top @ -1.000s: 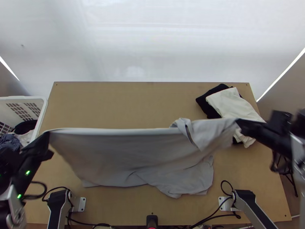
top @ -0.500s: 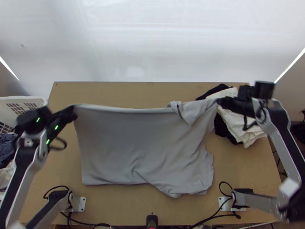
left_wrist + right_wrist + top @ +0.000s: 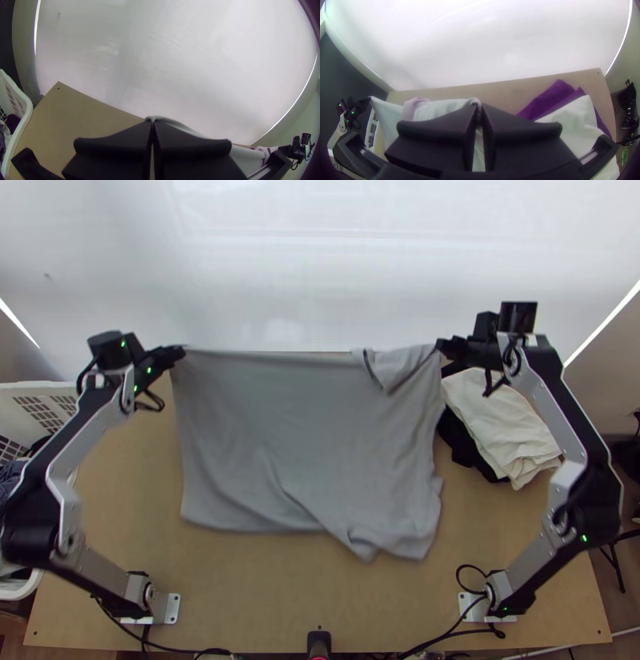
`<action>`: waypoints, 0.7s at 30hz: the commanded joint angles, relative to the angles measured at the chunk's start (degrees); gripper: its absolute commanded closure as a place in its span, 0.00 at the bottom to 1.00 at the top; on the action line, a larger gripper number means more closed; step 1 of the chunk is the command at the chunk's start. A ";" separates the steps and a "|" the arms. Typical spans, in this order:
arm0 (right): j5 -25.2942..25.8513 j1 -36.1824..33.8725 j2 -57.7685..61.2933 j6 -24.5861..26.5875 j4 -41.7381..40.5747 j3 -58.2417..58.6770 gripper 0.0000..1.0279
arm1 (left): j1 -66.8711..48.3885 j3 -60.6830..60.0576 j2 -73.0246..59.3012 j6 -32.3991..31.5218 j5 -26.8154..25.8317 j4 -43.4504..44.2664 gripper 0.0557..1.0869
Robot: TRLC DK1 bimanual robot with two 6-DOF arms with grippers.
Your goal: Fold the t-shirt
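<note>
Stretching over the light wooden table (image 3: 240, 588), soft grey cloth t-shirt (image 3: 256, 436), creased below a taut far edge; left gripper (image 3: 181, 352) and right gripper (image 3: 441, 346) closed on its far corners; silver-and-black arms extended, elbows bent outward; crumpled cream cloth (image 3: 492, 420) near right gripper.

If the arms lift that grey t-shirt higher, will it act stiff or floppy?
Probably floppy: the grey t-shirt hangs in soft creases from the left gripper and right gripper. Likely light too, as the cloth looks thin. Its uneven, rumpled lower edge would probably swing or trail.
</note>
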State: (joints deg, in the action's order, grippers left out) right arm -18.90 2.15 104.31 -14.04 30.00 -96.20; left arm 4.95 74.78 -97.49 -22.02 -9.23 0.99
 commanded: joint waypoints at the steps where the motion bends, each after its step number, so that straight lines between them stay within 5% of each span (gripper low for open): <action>1: 1.23 -0.13 8.98 0.07 2.26 -13.04 0.97 | 0.50 14.69 -12.55 0.14 1.24 -2.84 0.96; 10: 1.67 0.92 11.18 0.42 2.35 -13.31 0.97 | -1.43 13.46 -15.53 1.89 2.47 -3.19 0.96; 11: 1.67 1.01 11.44 0.95 2.35 -13.22 0.94 | -1.70 12.49 -15.45 1.89 3.17 -2.49 0.90; 13: 2.11 1.10 11.53 0.95 2.35 -12.87 0.76 | -2.05 10.12 -14.92 1.81 3.17 -0.82 0.51; 15: 2.90 1.27 11.53 0.95 2.35 -12.78 0.43 | -2.31 9.59 -15.10 2.07 2.91 -0.56 0.11; 16: 3.69 1.36 11.53 1.04 2.61 -12.87 0.17 | -2.49 9.77 -15.18 2.33 2.91 -1.17 0.04; 17: 4.83 1.63 11.44 1.74 3.84 -13.31 0.07 | -2.49 9.42 -14.74 2.25 2.91 -0.99 0.04; 21: 5.54 1.45 6.52 1.83 6.12 -11.64 0.04 | -1.96 9.24 -11.49 0.84 3.61 -2.40 0.04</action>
State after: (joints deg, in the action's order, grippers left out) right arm -14.87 3.38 114.78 -12.78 33.74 -109.03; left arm 3.01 85.06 -111.66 -20.32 -6.31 -0.54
